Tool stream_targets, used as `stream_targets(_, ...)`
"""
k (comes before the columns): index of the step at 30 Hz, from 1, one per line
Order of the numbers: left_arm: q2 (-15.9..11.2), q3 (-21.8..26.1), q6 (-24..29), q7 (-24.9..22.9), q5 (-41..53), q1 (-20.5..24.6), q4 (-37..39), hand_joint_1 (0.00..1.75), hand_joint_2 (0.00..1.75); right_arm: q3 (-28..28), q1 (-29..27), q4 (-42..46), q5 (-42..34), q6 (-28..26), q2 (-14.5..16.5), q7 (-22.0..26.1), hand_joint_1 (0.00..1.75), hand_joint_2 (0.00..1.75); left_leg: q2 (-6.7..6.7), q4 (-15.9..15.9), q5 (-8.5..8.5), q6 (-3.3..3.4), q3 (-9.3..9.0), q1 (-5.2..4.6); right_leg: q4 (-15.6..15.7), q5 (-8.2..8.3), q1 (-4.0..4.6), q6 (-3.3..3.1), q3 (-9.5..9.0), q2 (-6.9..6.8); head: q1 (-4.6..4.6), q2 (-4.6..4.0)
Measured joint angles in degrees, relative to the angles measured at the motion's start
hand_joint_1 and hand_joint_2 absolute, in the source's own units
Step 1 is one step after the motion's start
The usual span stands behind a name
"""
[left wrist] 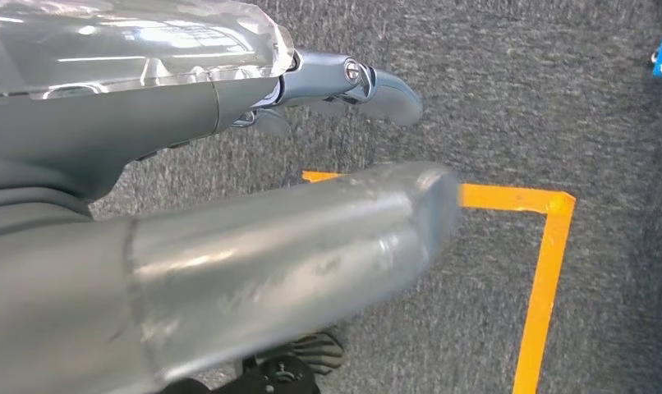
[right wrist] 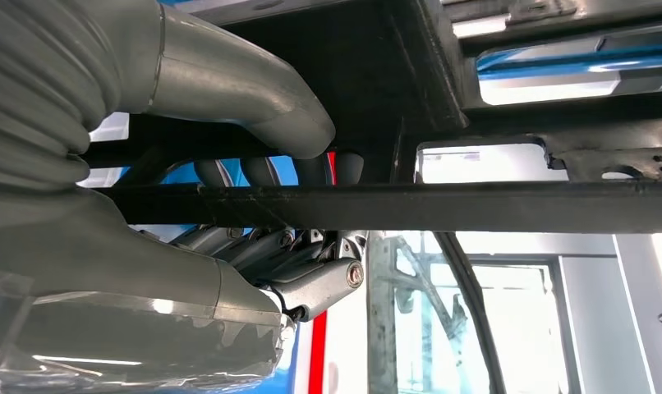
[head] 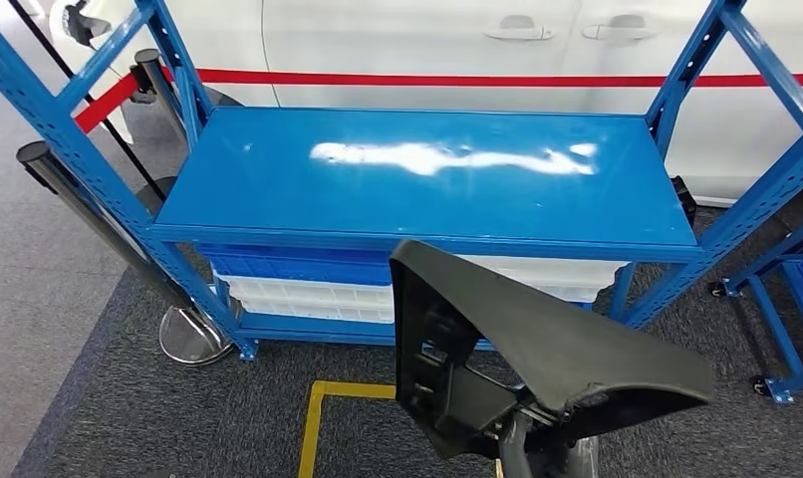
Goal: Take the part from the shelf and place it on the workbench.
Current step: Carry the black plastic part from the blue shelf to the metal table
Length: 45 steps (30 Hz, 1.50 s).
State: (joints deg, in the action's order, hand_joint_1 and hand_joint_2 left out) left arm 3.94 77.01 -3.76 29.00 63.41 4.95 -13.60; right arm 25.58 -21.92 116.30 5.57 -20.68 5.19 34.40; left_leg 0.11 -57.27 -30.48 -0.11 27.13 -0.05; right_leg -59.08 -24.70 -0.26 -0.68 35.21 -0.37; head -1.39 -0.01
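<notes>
The part point(head: 537, 339) is a large black plastic piece with a smooth curved face and ribbed brackets on its back. It hangs low in the head view, in front of the blue shelf point(head: 427, 189). My right hand point(head: 542, 448) grips it from below, mostly hidden by it. In the right wrist view that hand point(right wrist: 188, 271) wraps a black bar of the part point(right wrist: 475, 205), thumb on one side and fingers on the other. My left hand point(left wrist: 254, 238) hangs over the grey carpet, fingers loosely extended and holding nothing.
The shelf top is bare and glossy, with blue and white crates point(head: 308, 284) on the level beneath. A white car point(head: 427, 40) and a red belt stand behind it. A stanchion base point(head: 191, 334) is at the left, yellow floor tape point(head: 318, 418) near me, another blue rack point(head: 786, 299) at the right.
</notes>
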Motion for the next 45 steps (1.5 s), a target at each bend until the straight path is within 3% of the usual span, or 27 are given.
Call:
stream_targets(2, 0.0, 0.0, -0.1, 0.0, 0.0, -0.1, 0.0, 0.0, 0.0, 0.0, 0.0, 0.0, 0.0, 0.0, 0.0, 0.0, 1.75, 1.75, 0.14, 0.2, 0.93, 0.71, 0.36, 0.0, 0.0, 0.35, -0.12, 0.76, 0.08, 0.06, 0.03, 0.01)
stream_targets(3, 0.0, 0.0, -0.1, 0.0, 0.0, -0.1, 0.0, 0.0, 0.0, 0.0, 0.0, 0.0, 0.0, -0.1, 0.0, 0.0, 1.75, 1.75, 0.24, 0.5, 1.53, 1.08, 0.6, 0.11, -0.5, -0.35, -0.15, 1.11, 0.35, 0.14, 0.12, 0.01)
stream_targets(5, 0.0, 0.0, -0.2, 0.0, 0.0, -0.1, 0.0, 0.0, 0.0, -0.1, 0.1, 0.0, 0.0, -0.2, 0.0, -0.1, 1.75, 1.75, 0.48, 0.8, 2.71, 1.78, 1.53, 0.35, -4.4, -4.43, -0.22, 1.59, 1.77, 0.3, 0.41, 0.01)
stream_targets(7, 0.0, 0.0, -0.3, 0.0, 0.1, 0.0, 0.0, 0.0, 0.0, -0.1, 0.1, 0.0, 0.0, -0.3, 0.0, -0.2, 1.75, 1.75, 0.53, 0.6, 3.55, 2.15, 2.9, 0.27, -11.3, -9.33, -0.3, 1.83, 3.79, 0.33, 0.63, 0.01)
stream_targets(8, 0.0, 0.0, -0.3, 0.0, 0.2, -0.1, 0.0, 0.0, 0.0, -0.1, 0.1, 0.0, 0.0, -0.3, 0.0, -0.3, 1.75, 1.75, 0.56, 0.4, 3.95, 2.14, 3.6, 0.23, -14.0, -10.33, -0.36, 1.89, 4.23, 0.32, 0.64, 0.01)
stream_targets(9, 0.0, 0.0, -0.3, 0.0, 0.2, -0.1, 0.0, 0.0, 0.0, -0.1, 0.1, 0.0, 0.0, -0.4, 0.0, -0.3, 1.75, 1.75, 0.57, 0.2, 4.33, 2.06, 4.28, 0.21, -14.8, -10.07, -0.42, 1.93, 3.77, 0.31, 0.64, 0.01)
stream_targets(10, 0.0, 0.0, -0.4, 0.0, 0.2, -0.1, 0.0, 0.0, 0.0, -0.1, 0.1, 0.0, 0.0, -0.4, 0.0, -0.4, 1.75, 1.75, 0.56, 0.0, 4.64, 1.93, 4.9, 0.22, -13.6, -8.85, -0.48, 1.92, 2.22, 0.3, 0.64, 0.01)
stream_targets(12, 0.1, 0.0, -0.4, 0.0, 0.2, -0.1, 0.0, 0.0, 0.0, -0.1, 0.2, 0.0, 0.1, -0.4, 0.0, -0.5, 1.75, 1.75, 0.52, -0.7, 5.06, 1.6, 5.97, 0.2, -6.2, -6.52, -0.52, 1.68, -3.22, 0.29, 0.67, 0.01)
stream_targets(14, 0.1, 0.0, -0.4, 0.0, 0.2, -0.1, 0.0, 0.0, 0.0, -0.1, 0.3, 0.0, 0.1, -0.4, 0.0, -0.5, 1.75, 1.75, 0.46, -1.3, 5.4, 1.08, 6.6, 0.11, -0.2, -6.04, -0.29, 1.14, -6.87, 0.32, 0.63, 0.0)
stream_targets(18, 0.1, 0.0, -0.4, 0.0, 0.2, -0.2, 0.0, 0.0, 0.0, -0.1, 0.4, 0.0, 0.1, -0.4, 0.0, -0.6, 1.75, 1.75, 0.34, -1.8, 5.7, -0.41, 7.28, 0.2, 1.2, -5.27, -0.22, -0.44, -6.43, 0.23, 0.7, 0.0)
stream_targets(20, 0.0, 0.0, -0.4, 0.0, 0.2, -0.3, 0.0, 0.0, 0.0, -0.1, 0.5, 0.0, 0.2, -0.4, 0.0, -0.6, 1.75, 1.75, 0.22, -4.9, 2.49, -1.09, 8.54, 0.4, 1.4, -4.28, -0.41, -1.23, -5.57, 0.08, 0.59, 0.01)
stream_targets(22, 0.0, 0.0, -0.4, 0.0, 0.2, -0.3, 0.0, 0.0, 0.0, -0.1, 0.5, 0.0, 0.3, -0.5, 0.0, -0.7, 1.75, 1.75, 0.21, -11.8, -2.49, -1.61, 10.68, 0.55, 1.3, -3.4, -0.34, -1.47, -4.45, 0.04, 0.41, 0.01)
stream_targets(23, 0.0, 0.0, -0.4, 0.0, 0.2, -0.3, 0.0, 0.0, 0.0, -0.1, 0.5, 0.0, 0.3, -0.5, 0.0, -0.7, 1.75, 1.75, 0.21, -15.2, -4.12, -1.78, 11.46, 0.6, 1.2, -2.98, -0.28, -1.46, -3.84, 0.02, 0.38, 0.01)
stream_targets(24, 0.0, 0.0, -0.5, 0.0, 0.2, -0.3, 0.0, 0.0, 0.0, -0.1, 0.5, 0.0, 0.3, -0.6, 0.0, -0.8, 1.75, 1.75, 0.21, -17.0, -4.53, -1.84, 11.44, 0.62, 1.1, -2.6, -0.24, -1.42, -3.24, 0.0, 0.37, 0.01)
stream_targets(25, 0.0, 0.0, -0.5, 0.0, 0.3, -0.3, 0.0, 0.0, 0.0, -0.1, 0.5, 0.0, 0.3, -0.6, 0.0, -0.9, 1.75, 1.75, 0.21, -16.6, -3.86, -1.79, 10.35, 0.63, 1.0, -2.27, -0.2, -1.35, -2.68, -0.02, 0.36, 0.0)
stream_targets(26, 0.0, 0.0, -0.5, 0.0, 0.3, -0.3, 0.0, 0.0, 0.0, -0.1, 0.5, 0.0, 0.4, -0.6, 0.0, -0.9, 1.75, 1.75, 0.21, -13.9, -2.46, -1.64, 8.21, 0.63, 0.8, -2.0, -0.17, -1.27, -2.21, -0.02, 0.36, 0.0)
stream_targets(28, 0.0, 0.0, -0.5, 0.1, 0.4, -0.2, 0.0, 0.0, 0.0, -0.1, 0.6, 0.0, 0.3, -0.6, 0.0, -1.0, 1.75, 1.75, 0.16, -5.3, -0.21, -1.0, 2.44, 0.49, 0.5, -1.51, -0.05, -0.95, -1.54, 0.0, 0.36, 0.0)
stream_targets(30, 0.0, 0.0, -0.5, 0.2, 0.5, -0.1, 0.0, 0.0, 0.0, -0.1, 0.7, 0.0, 0.2, -0.6, 0.0, -1.0, 1.75, 1.75, 0.11, -0.1, 0.46, -0.32, -0.44, 0.17, 0.4, -0.92, 0.03, -0.31, -1.23, -0.02, 0.36, 0.0)
stream_targets(33, 0.0, 0.0, -0.6, 0.2, 0.7, -0.1, 0.0, 0.0, 0.0, -0.1, 0.7, 0.0, -0.1, -0.5, 0.0, -1.1, 1.75, 1.75, 0.25, 0.9, 1.36, 0.65, 0.13, 0.12, 0.5, -0.22, 0.03, 0.82, -0.97, 0.04, 0.26, 0.0)
stream_targets(34, 0.1, 0.0, -0.6, 0.2, 0.8, -0.1, 0.0, 0.0, 0.0, -0.1, 0.7, 0.0, -0.1, -0.5, 0.0, -1.1, 1.75, 1.75, 0.35, 1.2, 1.92, 1.12, 0.44, 0.26, -0.2, -1.07, 0.04, 1.1, -0.57, 0.13, 0.32, 0.01)
stream_targets(36, 0.1, 0.0, -0.6, 0.2, 0.8, -0.1, 0.0, 0.0, 0.0, -0.1, 0.7, 0.0, -0.2, -0.5, -0.1, -1.1, 1.75, 1.75, 0.56, 1.6, 3.08, 1.86, 1.39, 0.45, -4.9, -5.53, -0.04, 1.49, 1.29, 0.32, 0.46, 0.01)
stream_targets(38, 0.1, 0.0, -0.6, 0.2, 0.9, -0.1, 0.0, 0.0, 0.0, -0.1, 0.7, 0.0, -0.3, -0.5, -0.2, -1.2, 1.75, 1.75, 0.57, 1.4, 4.01, 2.1, 2.73, 0.35, -12.1, -10.09, -0.09, 1.78, 3.55, 0.36, 0.56, 0.01)
stream_targets(39, 0.1, 0.0, -0.6, 0.2, 0.9, -0.1, 0.0, 0.0, 0.0, -0.1, 0.7, 0.0, -0.4, -0.5, -0.2, -1.2, 1.75, 1.75, 0.58, 1.2, 4.39, 2.07, 3.39, 0.3, -14.4, -10.81, -0.11, 1.88, 3.96, 0.35, 0.56, 0.01)
stream_targets(40, 0.2, 0.0, -0.6, 0.2, 0.9, -0.1, 0.0, 0.0, 0.0, -0.1, 0.6, 0.0, -0.4, -0.5, -0.2, -1.2, 1.75, 1.75, 0.58, 0.9, 4.67, 1.99, 4.04, 0.27, -14.7, -10.27, -0.12, 1.89, 3.29, 0.34, 0.56, 0.01)
stream_targets(41, 0.2, 0.0, -0.6, 0.2, 0.9, -0.1, 0.0, 0.0, 0.0, -0.1, 0.7, 0.0, -0.5, -0.5, -0.3, -1.2, 1.75, 1.75, 0.57, 0.6, 4.87, 1.89, 4.63, 0.25, -12.7, -8.9, -0.11, 1.82, 1.5, 0.34, 0.57, 0.0)
stream_targets(43, 0.2, -0.1, -0.6, 0.2, 0.9, -0.1, 0.0, 0.0, 0.0, -0.1, 0.7, 0.0, -0.8, -0.4, -0.3, -1.2, 1.75, 1.75, 0.69, 0.0, 5.07, 1.66, 5.45, 0.14, -4.4, -6.39, 0.02, 1.39, -4.18, -0.4, 0.57, 0.0)
stream_targets(45, 0.2, -0.1, -0.6, 0.2, 0.9, -0.2, 0.0, 0.0, 0.0, -0.1, 0.7, 0.0, -1.3, -0.3, -0.3, -1.2, 1.75, 1.75, 0.94, -0.6, 5.29, 1.27, 5.79, -0.07, 1.0, -5.72, 0.33, 0.59, -7.34, -1.34, 0.57, 0.01)
